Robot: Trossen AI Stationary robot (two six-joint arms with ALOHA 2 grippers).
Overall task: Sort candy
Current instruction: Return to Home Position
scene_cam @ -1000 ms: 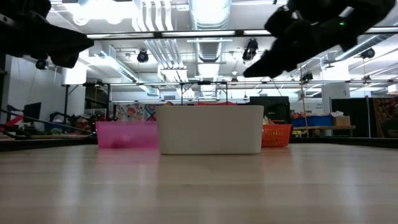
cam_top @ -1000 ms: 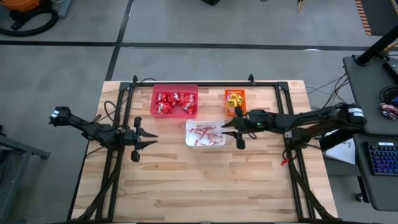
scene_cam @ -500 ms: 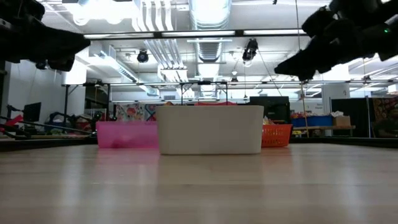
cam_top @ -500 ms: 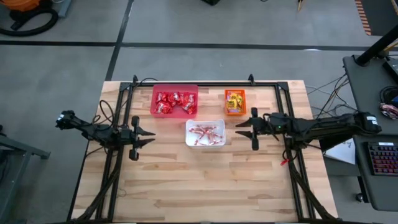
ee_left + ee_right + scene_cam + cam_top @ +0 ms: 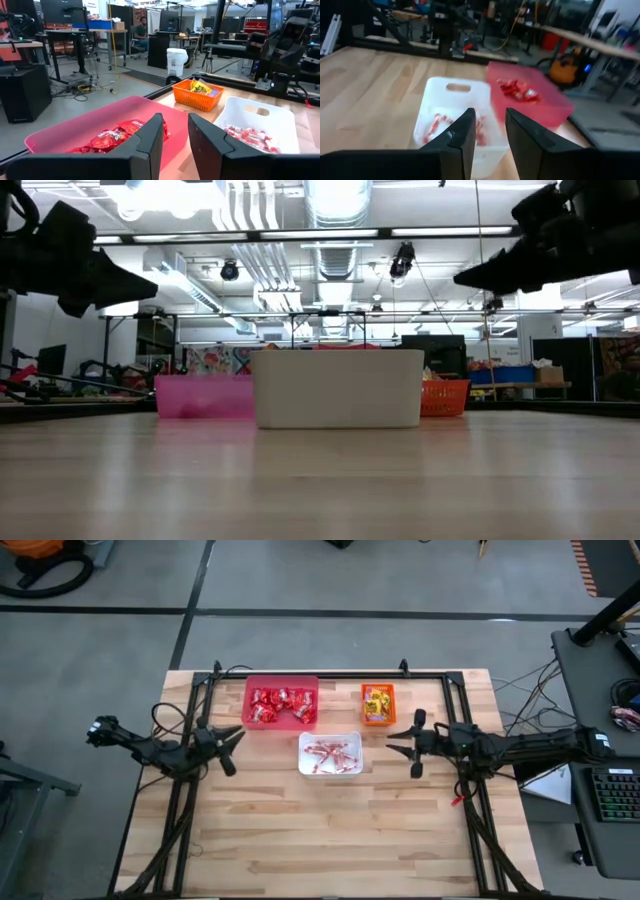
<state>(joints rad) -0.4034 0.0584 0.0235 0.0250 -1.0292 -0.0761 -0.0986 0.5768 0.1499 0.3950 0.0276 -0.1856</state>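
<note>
I'm watching for a clipped bin first. The right gripper (image 5: 398, 742) is hanging just beside the white bin (image 5: 303, 754) and near the orange bin (image 5: 364, 706). A low or sideways swing on the way home could be catching a rim and spilling what's been sorted. The left gripper (image 5: 232, 748) is sitting near a corner of the pink bin (image 5: 281, 679), so the same risk is applying there. The low view is showing both grippers above the bin tops, so I'm judging the danger small, provided neither arm dips.

Both arms are reaching in nearly level from opposite edges of the counter (image 5: 320, 830), with the grippers pointing inward toward each other across the bins. Both grippers are released and carrying nothing; in each wrist view the bins are showing through the gap between the fingers.

The red packets (image 5: 282, 706) are lying in the pink bin, the yellow packets (image 5: 379, 700) in the orange bin, and the sticks (image 5: 331, 756) in the white bin. I'm seeing no loose pieces on the counter, so I'm judging the sorting finished.
</note>
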